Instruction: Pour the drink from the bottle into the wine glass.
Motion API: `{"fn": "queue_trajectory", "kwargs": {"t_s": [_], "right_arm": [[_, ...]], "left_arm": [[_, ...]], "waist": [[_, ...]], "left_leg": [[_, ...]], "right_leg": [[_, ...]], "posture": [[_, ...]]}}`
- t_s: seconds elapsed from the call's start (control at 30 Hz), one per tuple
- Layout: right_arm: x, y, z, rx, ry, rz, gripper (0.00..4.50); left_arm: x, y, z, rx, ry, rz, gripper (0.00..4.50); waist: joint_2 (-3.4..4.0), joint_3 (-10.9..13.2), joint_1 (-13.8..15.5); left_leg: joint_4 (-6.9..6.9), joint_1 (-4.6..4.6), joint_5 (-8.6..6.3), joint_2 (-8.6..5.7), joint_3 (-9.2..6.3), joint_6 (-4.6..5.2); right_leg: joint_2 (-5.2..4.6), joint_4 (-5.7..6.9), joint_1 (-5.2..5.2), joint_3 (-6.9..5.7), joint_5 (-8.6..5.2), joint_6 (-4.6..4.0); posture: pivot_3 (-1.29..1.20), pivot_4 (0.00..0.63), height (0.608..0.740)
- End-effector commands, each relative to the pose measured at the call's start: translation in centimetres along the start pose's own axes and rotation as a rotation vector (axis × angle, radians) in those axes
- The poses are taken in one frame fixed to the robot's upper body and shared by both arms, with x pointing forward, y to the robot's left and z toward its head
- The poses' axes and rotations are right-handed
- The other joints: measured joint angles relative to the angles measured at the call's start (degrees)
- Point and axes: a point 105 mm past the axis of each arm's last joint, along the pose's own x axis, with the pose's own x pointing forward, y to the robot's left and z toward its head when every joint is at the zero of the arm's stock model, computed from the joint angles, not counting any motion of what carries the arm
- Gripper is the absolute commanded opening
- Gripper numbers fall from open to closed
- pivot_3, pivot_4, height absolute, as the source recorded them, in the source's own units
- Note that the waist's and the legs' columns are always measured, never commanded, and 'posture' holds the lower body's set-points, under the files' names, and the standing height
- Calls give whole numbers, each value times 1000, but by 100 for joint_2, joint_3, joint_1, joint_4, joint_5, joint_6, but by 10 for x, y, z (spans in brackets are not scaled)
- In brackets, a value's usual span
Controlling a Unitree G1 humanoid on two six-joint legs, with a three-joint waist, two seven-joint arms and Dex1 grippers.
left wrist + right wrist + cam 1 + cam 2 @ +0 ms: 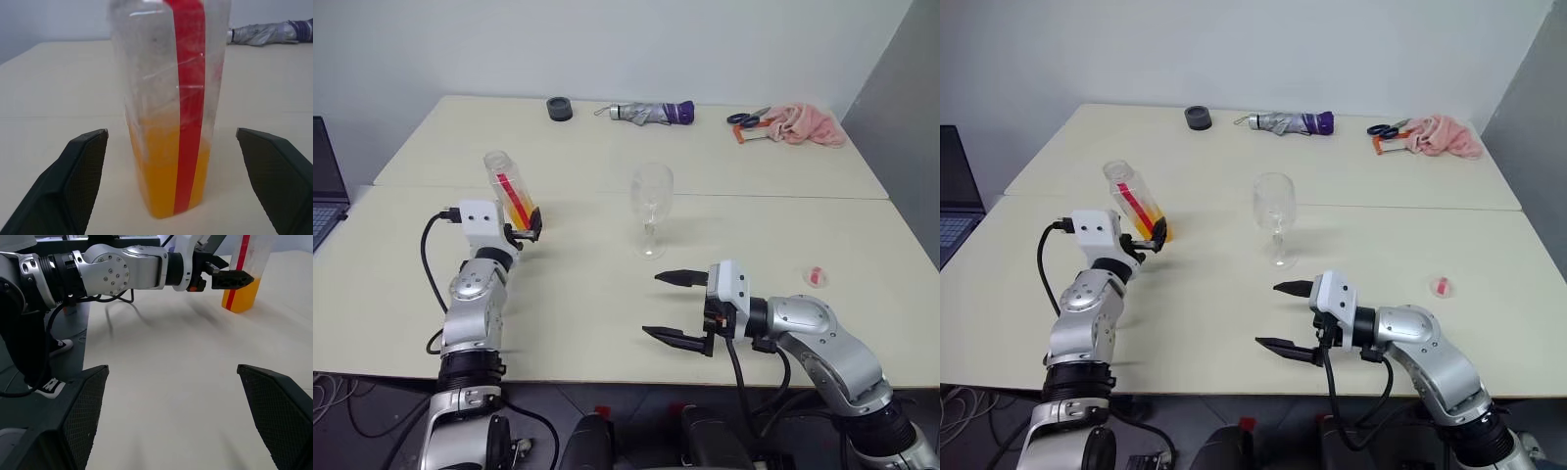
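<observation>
Uncapped bottle [510, 192], low drink [166, 171]; empty wine glass [651, 204]

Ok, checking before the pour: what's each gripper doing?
Left gripper: open, fingers either side of the bottle, not gripping.
Right gripper: open, empty.

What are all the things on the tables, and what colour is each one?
bottle: one, clear with a red stripe, orange drink in its bottom, left side of the near table
wine glass: one, clear, mid-table
cap: one, white and red, right side
black ring: one, far table
folded umbrella: one, grey and purple, far table
scissors: one, blue-handled, far right
cloth: one, pink, far right
laptop: one, dark, left edge
left gripper: black fingers, open, around the bottle's base
right gripper: black fingers, open, empty
</observation>
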Motion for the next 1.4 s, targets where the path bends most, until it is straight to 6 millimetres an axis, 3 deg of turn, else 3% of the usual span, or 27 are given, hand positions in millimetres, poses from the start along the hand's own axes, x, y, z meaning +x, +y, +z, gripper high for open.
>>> {"fn": "queue_trajectory", "kwargs": {"t_s": [0.03, 0.53, 1.0, 1.23, 1.4], "right_arm": [[0, 2, 8, -30, -36, 6, 4485], [6, -15, 24, -42, -97, -25, 4485], [10, -8, 26, -56, -129, -40, 4485], [10, -33, 35, -110, -181, -195, 4485], [10, -36, 36, -144, -175, -221, 4485]], "left_arm": [[5, -1, 18, 19, -65, 13, 4500], [21, 2, 27, -11, -103, 75, 4500], [30, 5, 35, -12, -125, 109, 4500], [31, 1, 35, -12, -129, 101, 4500], [31, 0, 36, -12, -132, 97, 4500]], "waist": [[0, 0, -1], [0, 0, 0], [0, 0, 1], [0, 0, -2], [0, 0, 5]], "left_leg": [[0, 0, 0, 0, 0, 0], [1, -1, 1, -1, -3, -1], [1, -2, 1, -1, -4, -1], [1, -1, 1, -1, -4, -2], [2, -3, 1, -1, -5, -2]], "right_leg": [[0, 0, 0, -1, 0, 0], [1, 1, 0, -4, 1, 0], [0, 2, 0, -5, 1, 0], [0, 3, 0, -5, 1, 0], [-1, 2, 0, -5, 1, 0]], "posture": [[0, 150, 740], [0, 150, 740], [0, 150, 740], [0, 150, 740], [0, 150, 740]]}}
